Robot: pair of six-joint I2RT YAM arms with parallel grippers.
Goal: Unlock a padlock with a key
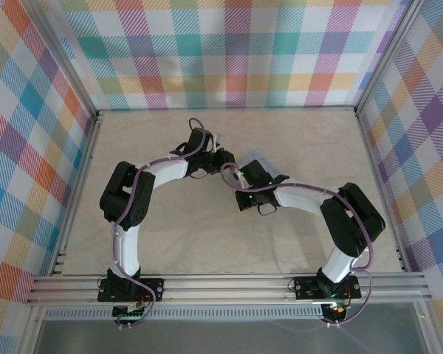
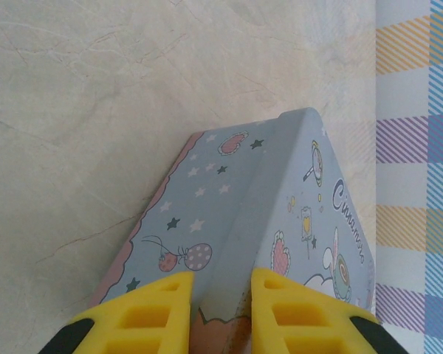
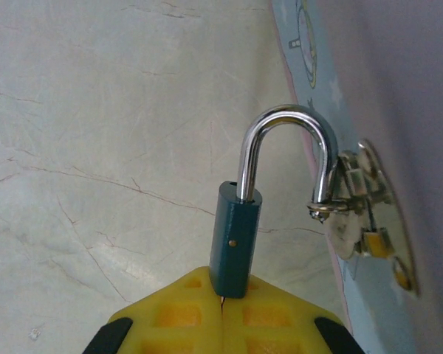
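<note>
The padlock, a small dark blue-green body with a chrome shackle, stands upright on the tips of my right gripper. The shackle's free end is out of the body and hooked through the metal hasp on the pale blue cartoon tin. My right gripper's yellow fingers are pressed together under the padlock's base. Only a thin sliver of the key shows in their seam. My left gripper straddles a ridge of the tin, one yellow finger on each face. From above, both grippers meet at the tin.
The tin sits mid-table on the pale marbled tabletop, with the checked back wall behind it and checked side walls left and right. Both arms curve inward from their bases at the near rail.
</note>
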